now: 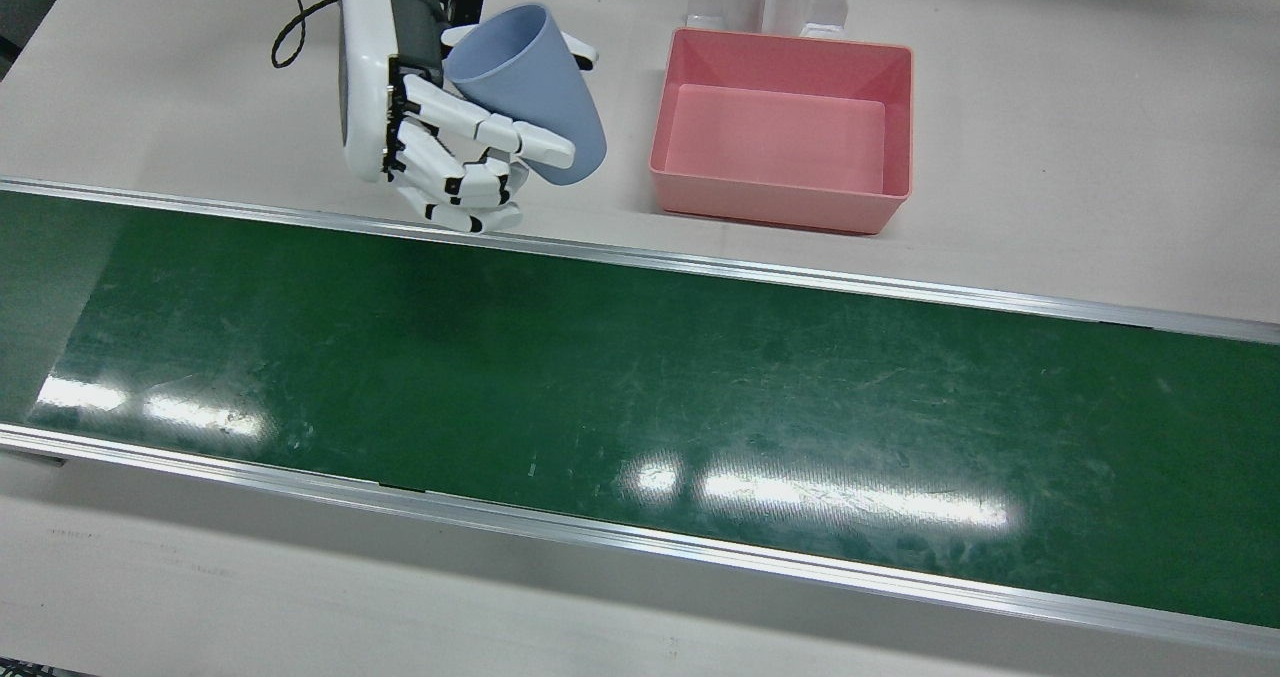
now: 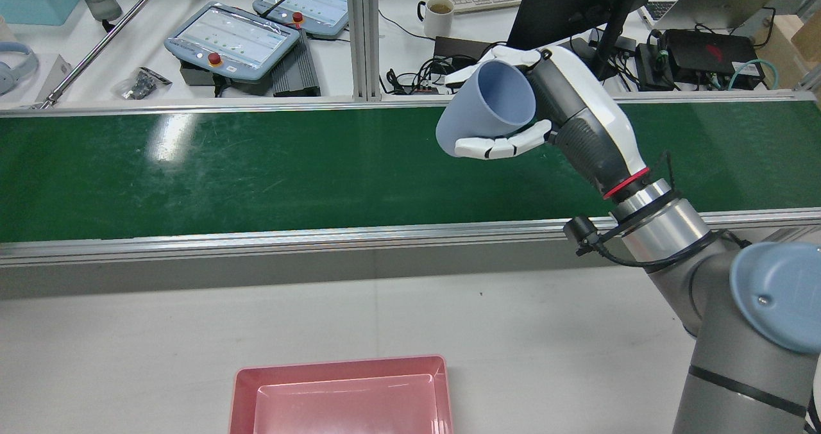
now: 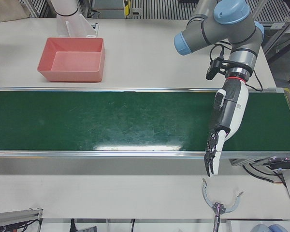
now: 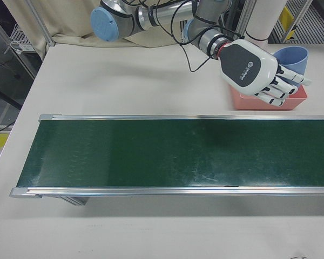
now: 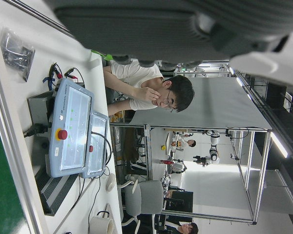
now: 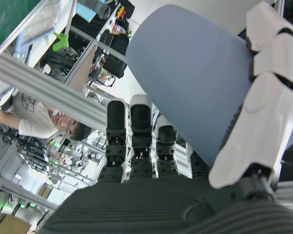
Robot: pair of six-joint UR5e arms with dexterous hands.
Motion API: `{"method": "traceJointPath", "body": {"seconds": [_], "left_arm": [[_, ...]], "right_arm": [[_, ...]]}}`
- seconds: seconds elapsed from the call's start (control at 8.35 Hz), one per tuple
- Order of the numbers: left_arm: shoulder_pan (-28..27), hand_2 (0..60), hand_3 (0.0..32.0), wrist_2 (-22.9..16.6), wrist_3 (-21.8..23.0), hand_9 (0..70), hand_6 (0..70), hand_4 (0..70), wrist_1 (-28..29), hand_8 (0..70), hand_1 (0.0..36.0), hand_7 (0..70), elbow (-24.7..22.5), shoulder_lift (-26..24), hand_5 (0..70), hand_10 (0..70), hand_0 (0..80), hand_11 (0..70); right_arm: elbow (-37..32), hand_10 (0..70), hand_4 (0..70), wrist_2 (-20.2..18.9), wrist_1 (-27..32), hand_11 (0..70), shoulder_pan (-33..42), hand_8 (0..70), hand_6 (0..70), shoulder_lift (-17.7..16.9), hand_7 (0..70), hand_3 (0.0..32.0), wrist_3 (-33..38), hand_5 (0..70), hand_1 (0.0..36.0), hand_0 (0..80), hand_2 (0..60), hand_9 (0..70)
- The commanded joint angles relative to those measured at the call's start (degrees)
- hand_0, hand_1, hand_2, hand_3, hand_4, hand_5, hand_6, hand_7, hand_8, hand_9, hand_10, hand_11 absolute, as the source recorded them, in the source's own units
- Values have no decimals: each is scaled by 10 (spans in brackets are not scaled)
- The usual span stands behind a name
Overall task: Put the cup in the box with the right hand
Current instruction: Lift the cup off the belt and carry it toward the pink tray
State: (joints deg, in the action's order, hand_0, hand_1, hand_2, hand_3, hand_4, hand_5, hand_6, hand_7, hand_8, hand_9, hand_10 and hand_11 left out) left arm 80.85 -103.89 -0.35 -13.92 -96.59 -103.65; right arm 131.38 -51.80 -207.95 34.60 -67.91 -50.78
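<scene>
The right hand [image 1: 440, 137] held a pale blue cup [image 1: 530, 92] in the air, its fingers [image 1: 470, 132] wrapped across the cup's side and the thumb pressed against the opposite wall. In the front view the cup lay tilted, with its rim toward the arm pedestals and its base pointing down toward the green belt [image 1: 640, 407]. It hung over the pale table [image 1: 150, 107], just beside the near edge of the belt and to the left of the pink box [image 1: 785, 127]. The cup and the box were near each other but apart, and the box held nothing visible. From the rear view the cup [image 2: 487, 107] showed its open mouth, gripped by the same hand [image 2: 545, 120] above the belt, with the box [image 2: 343, 395] close to the bottom edge of the picture. In the right-front view the hand [image 4: 259, 73] and cup [image 4: 291, 58] hid part of the box [image 4: 270, 101]. The left hand [image 3: 224, 123] hung over the far end of the belt [image 3: 111, 121], well apart from the box, with its fingers straight, pointing nearly level and holding nothing.
</scene>
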Motion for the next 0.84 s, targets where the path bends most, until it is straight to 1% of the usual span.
{"method": "traceJointPath", "body": {"seconds": [0.0, 0.12, 0.24, 0.36, 0.48, 0.6, 0.72], "left_arm": [[0, 0, 0, 1, 0, 0, 0, 0, -1, 0, 0, 0, -1, 0, 0, 0, 0, 0], [0, 0, 0, 1, 0, 0, 0, 0, -1, 0, 0, 0, -1, -1, 0, 0, 0, 0], [0, 0, 0, 0, 0, 0, 0, 0, -1, 0, 0, 0, -1, 0, 0, 0, 0, 0], [0, 0, 0, 0, 0, 0, 0, 0, -1, 0, 0, 0, -1, -1, 0, 0, 0, 0], [0, 0, 0, 0, 0, 0, 0, 0, -1, 0, 0, 0, -1, -1, 0, 0, 0, 0], [0, 0, 0, 0, 0, 0, 0, 0, -1, 0, 0, 0, 0, -1, 0, 0, 0, 0], [-1, 0, 0, 0, 0, 0, 0, 0, -1, 0, 0, 0, 0, -1, 0, 0, 0, 0]], "right_arm": [[45, 330, 382, -24, 3, 471, -131, 513, 374, 0, 700, 0, -90, 97, 88, 488, 43, 700], [49, 329, 376, -22, 4, 472, -178, 518, 376, 1, 700, 0, -130, 100, 55, 503, 0, 700], [43, 327, 370, -22, 5, 469, -221, 518, 375, -1, 700, 0, -153, 101, 44, 507, 0, 700], [32, 331, 369, -19, 6, 475, -259, 521, 376, -13, 700, 0, -179, 102, 31, 508, 0, 700], [-22, 340, 350, -18, 40, 486, -276, 527, 376, -16, 700, 0, -184, 103, 22, 507, 0, 700], [-91, 349, 324, -19, 112, 498, -277, 532, 372, -18, 700, 0, -181, 105, 7, 506, 0, 700], [-137, 356, 280, -16, 161, 507, -279, 537, 364, -16, 700, 0, -181, 106, 2, 500, 0, 700]]}}
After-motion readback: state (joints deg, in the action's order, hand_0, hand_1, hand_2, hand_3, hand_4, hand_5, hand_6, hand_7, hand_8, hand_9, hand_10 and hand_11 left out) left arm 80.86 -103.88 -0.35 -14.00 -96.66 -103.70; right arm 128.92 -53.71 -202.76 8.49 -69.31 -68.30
